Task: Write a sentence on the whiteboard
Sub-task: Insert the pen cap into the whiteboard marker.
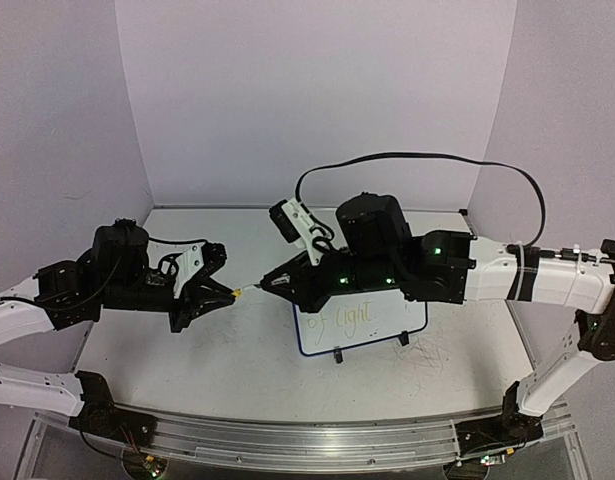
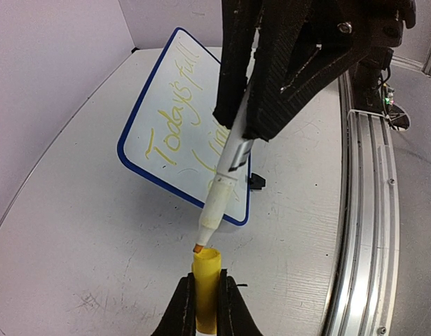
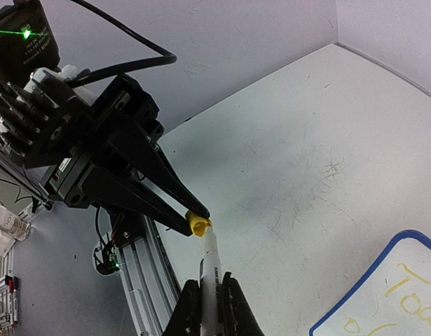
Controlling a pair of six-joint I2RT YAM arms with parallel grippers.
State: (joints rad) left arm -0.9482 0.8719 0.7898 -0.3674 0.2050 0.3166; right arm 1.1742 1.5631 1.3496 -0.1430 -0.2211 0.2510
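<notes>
The whiteboard (image 1: pixel 372 325) stands on two black feet mid-table, partly hidden by my right arm; it also shows in the left wrist view (image 2: pixel 174 105) and the right wrist view (image 3: pixel 390 297). The sentence (image 2: pixel 174 119) in pale yellow reads "Today's full" with a second line half hidden; "of light" (image 1: pixel 345 318) shows from above. My right gripper (image 3: pixel 209 297) is shut on a white marker (image 2: pixel 222 192). My left gripper (image 2: pixel 207 302) is shut on the yellow cap (image 2: pixel 206 280). The marker's orange tip (image 2: pixel 198 248) touches the cap's open rim, both held above the table left of the board.
An aluminium rail (image 1: pixel 317 440) runs along the near table edge, also in the left wrist view (image 2: pixel 366 210). A black cable (image 1: pixel 427 160) arcs above my right arm. Grey scribble marks (image 1: pixel 432 365) lie on the tabletop right of the board. Purple walls enclose the table.
</notes>
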